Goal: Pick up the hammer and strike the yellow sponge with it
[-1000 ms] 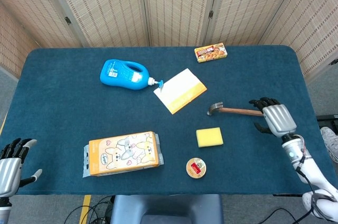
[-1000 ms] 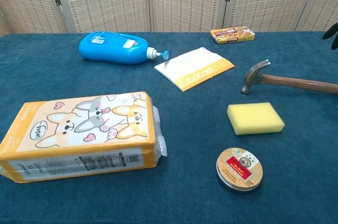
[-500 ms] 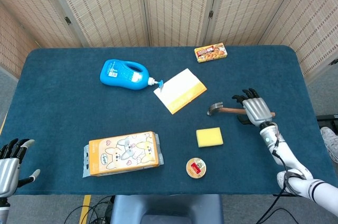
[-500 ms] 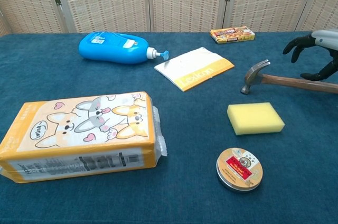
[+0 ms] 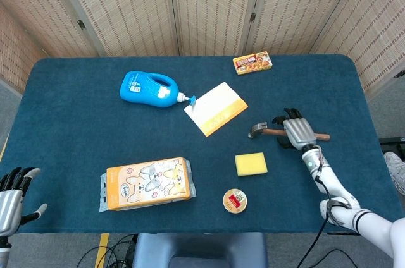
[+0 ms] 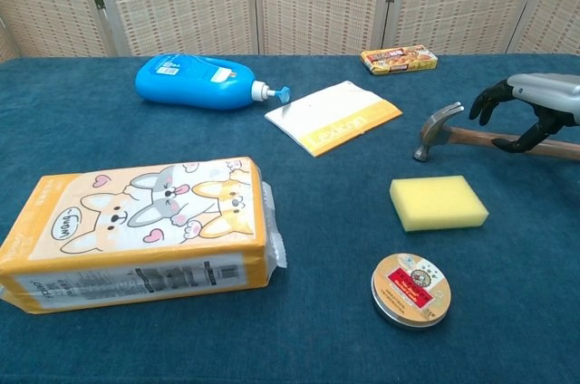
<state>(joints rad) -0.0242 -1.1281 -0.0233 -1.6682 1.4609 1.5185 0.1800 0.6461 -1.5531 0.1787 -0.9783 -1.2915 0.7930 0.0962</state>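
Steel-headed claw hammer with brown wooden handle [image 5: 278, 131] lies flat on the dark blue tablecloth [image 5: 76, 116], just beyond the yellow rectangular sponge [image 5: 251, 164]. Right hand [image 5: 296, 131] arches over the handle near the head, fingers apart and curled down either side, not clamped. Left hand [image 5: 11, 193] over the near-left table corner, fingers spread, holding nothing. Risk: grip so close to the head gives a poor swing; handle may roll or slip as fingers close.
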